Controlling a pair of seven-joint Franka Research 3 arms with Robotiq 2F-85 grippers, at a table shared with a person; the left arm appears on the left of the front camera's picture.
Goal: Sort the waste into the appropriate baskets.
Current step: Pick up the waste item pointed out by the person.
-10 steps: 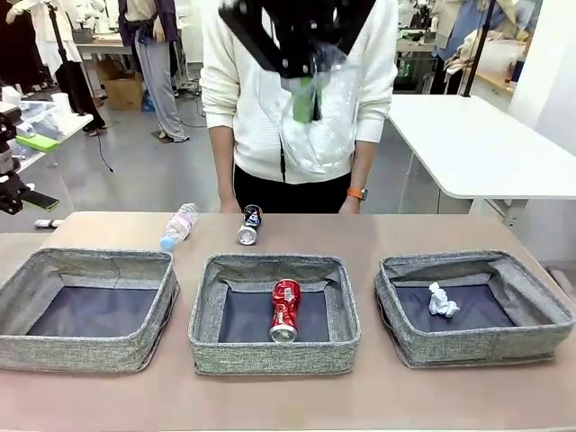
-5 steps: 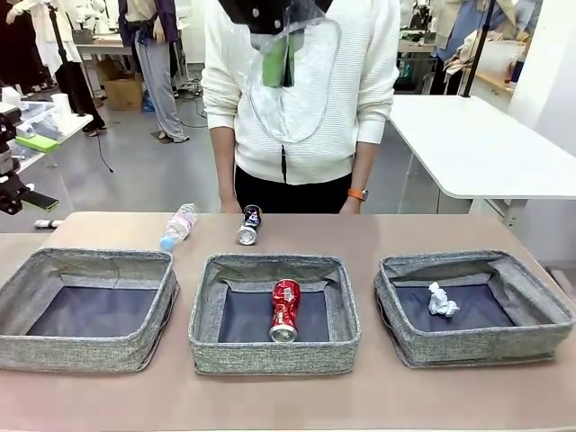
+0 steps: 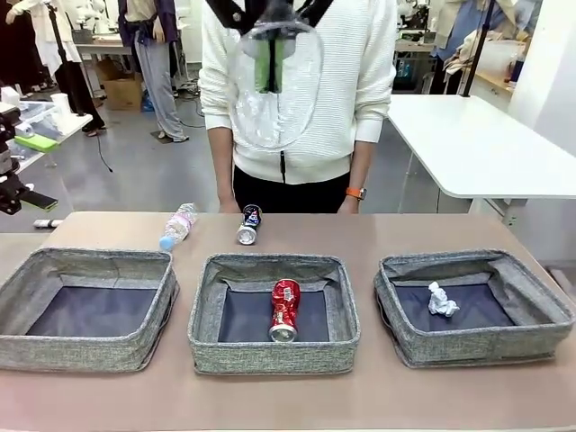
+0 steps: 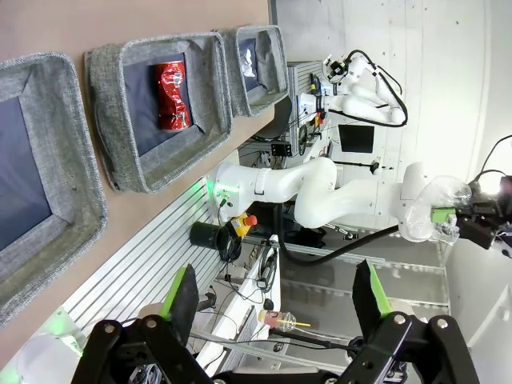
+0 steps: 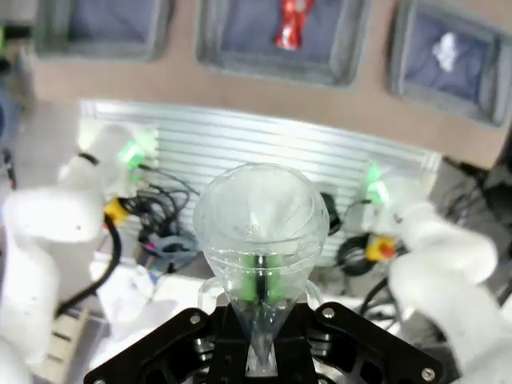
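Writing: none readable. Red can (image 3: 285, 310) has white print, dark can (image 3: 249, 224) a pale label patch and bottle (image 3: 178, 225) a pale wrap, all too small to make out.

Clear plastic cup (image 3: 297, 108) is at 12 o'clock in front view, high over the table (image 3: 288, 396), in front of the person (image 3: 364, 81) in a white sweater. Right fingers (image 3: 267, 67) are clamped on the cup, green pads showing through its clear wall. In right wrist view the cup (image 5: 260, 216) rises from 6 o'clock, narrow end pinched between the fingers, wide end pointing away; the baskets run along the 12 o'clock edge.

Left fingers (image 4: 186, 296) stand wide apart with nothing between them. In left wrist view the baskets sit at 10 to 11 o'clock, and the cup (image 4: 436, 212) is far off at 3 o'clock on the other arm.

Middle basket (image 3: 270, 355) holds the red can, lying lengthwise with its open end toward the near wall. Right basket (image 3: 477, 346), at 3 o'clock of the middle one, holds the paper ball (image 3: 442, 301). Left basket (image 3: 81, 351) is at 9 o'clock.

The dark can lies on the table at 12 o'clock of the middle basket, just past its far wall. The bottle lies at 11 o'clock, beyond the left basket's far right corner, blue cap toward the baskets. The person wears an orange wristband (image 3: 357, 193).
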